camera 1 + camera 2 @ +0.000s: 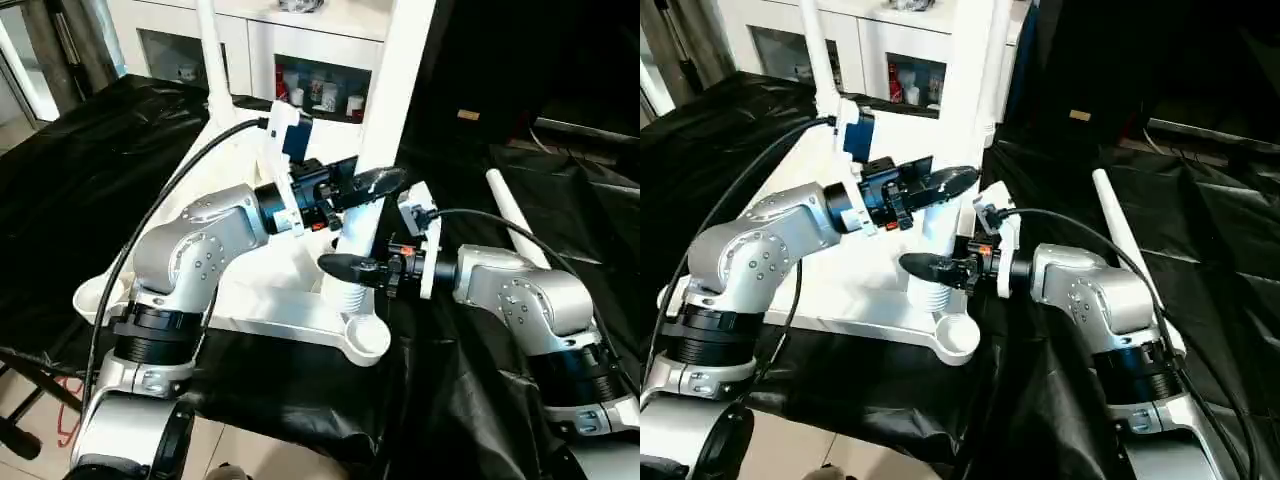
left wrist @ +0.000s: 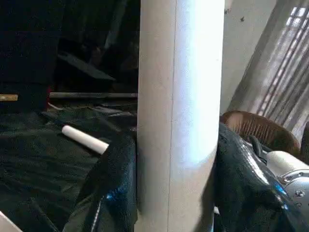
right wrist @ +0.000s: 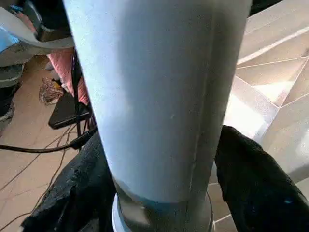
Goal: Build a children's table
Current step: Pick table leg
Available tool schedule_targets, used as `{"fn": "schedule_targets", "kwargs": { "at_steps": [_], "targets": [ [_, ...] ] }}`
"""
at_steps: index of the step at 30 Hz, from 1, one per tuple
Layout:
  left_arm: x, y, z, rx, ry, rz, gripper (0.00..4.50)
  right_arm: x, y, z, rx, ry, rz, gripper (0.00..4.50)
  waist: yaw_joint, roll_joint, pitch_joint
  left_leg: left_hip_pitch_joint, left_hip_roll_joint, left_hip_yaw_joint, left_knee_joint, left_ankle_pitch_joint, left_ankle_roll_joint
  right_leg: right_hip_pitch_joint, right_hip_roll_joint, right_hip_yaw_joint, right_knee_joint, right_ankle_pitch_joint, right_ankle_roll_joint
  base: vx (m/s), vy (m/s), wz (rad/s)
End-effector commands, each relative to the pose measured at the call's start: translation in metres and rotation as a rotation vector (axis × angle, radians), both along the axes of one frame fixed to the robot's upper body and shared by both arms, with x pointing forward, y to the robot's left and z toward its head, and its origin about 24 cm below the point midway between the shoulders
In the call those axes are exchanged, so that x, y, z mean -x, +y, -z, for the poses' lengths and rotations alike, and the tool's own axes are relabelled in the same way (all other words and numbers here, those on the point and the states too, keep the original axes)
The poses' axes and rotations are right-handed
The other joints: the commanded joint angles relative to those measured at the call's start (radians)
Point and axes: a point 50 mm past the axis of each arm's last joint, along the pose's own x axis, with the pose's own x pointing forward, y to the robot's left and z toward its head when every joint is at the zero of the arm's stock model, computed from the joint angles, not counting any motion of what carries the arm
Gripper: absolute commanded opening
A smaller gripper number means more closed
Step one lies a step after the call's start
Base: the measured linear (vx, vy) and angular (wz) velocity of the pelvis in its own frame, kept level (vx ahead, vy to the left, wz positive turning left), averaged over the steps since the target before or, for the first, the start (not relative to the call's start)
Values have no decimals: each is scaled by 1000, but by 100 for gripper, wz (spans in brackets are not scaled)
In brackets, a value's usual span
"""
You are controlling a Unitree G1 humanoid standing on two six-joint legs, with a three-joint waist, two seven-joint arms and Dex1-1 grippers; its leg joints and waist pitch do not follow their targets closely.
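The white tabletop (image 1: 260, 295) lies underside up on black cloth, with a round corner socket (image 1: 366, 336) at its near right. A white leg (image 1: 392, 90) stands upright, leaning slightly. Its ribbed lower end (image 1: 346, 296) sits just behind that socket. My left gripper (image 1: 372, 193) is shut on this leg about mid-height, with black fingers (image 2: 108, 193) on both sides of the tube. Lower down, just above the ribbed end, my right gripper (image 1: 352, 264) is around it but not yet shut, its fingers (image 3: 256, 188) flanking the tube. Another leg (image 1: 210, 50) stands upright at the table's far left corner.
A loose white leg (image 1: 517, 228) lies on the black cloth (image 1: 480, 380) to the right of my right arm. A white glass-door cabinet (image 1: 310, 85) stands behind the table. The cloth's front edge drops to a tiled floor (image 1: 260, 450). Black cables run from both wrists.
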Motion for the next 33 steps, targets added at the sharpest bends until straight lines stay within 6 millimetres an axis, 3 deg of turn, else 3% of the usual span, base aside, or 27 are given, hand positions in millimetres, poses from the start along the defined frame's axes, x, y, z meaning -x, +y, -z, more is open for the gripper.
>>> {"fn": "schedule_targets", "kwargs": {
  "at_steps": [1,14,19,22,26,27,30,33],
  "targets": [
    [5,-3,-2,-6,-27,31,185,-5,-3,-3,18,-8,24,304,0,-6,-78,-7,-9,23,-61,-80,15,75,-38,16,-61,-227,-157,0,0,0],
    [7,-2,3,0,-18,26,185,-3,-4,0,15,-5,19,201,-1,-6,-78,-7,-8,23,-61,-84,14,76,-38,17,-62,-232,-154,0,0,0],
    [8,-2,6,2,-19,15,185,-1,-4,1,17,-7,18,196,-1,-5,-78,-7,-8,23,-62,-89,14,74,-37,17,-63,-234,-154,0,0,0],
    [6,0,2,39,-15,0,255,-1,-4,2,14,-11,29,196,-1,-5,-78,-7,-9,23,-61,-88,13,76,-38,17,-62,-234,-153,0,0,0],
    [0,6,-5,97,-73,-79,271,-2,-2,1,-12,-21,55,195,0,-7,-78,-8,-9,23,-61,-87,16,76,-38,17,-64,-234,-154,0,0,0],
    [-4,11,-14,215,-76,-122,273,-3,0,-1,-48,-30,82,195,0,-8,-78,-10,-10,23,-61,-81,14,77,-38,17,-64,-225,-160,0,0,0],
    [-7,20,-20,308,-99,-180,273,-6,2,-3,-101,-50,145,193,-1,-8,-80,-11,-11,23,-60,-86,14,77,-40,17,-64,-220,-163,0,0,0],
    [-10,33,-17,272,-131,-233,273,-10,0,-3,-115,-74,218,193,-5,-5,-79,-6,-10,23,-63,-94,14,72,-36,16,-66,-249,-139,0,0,0]
  ]
}}
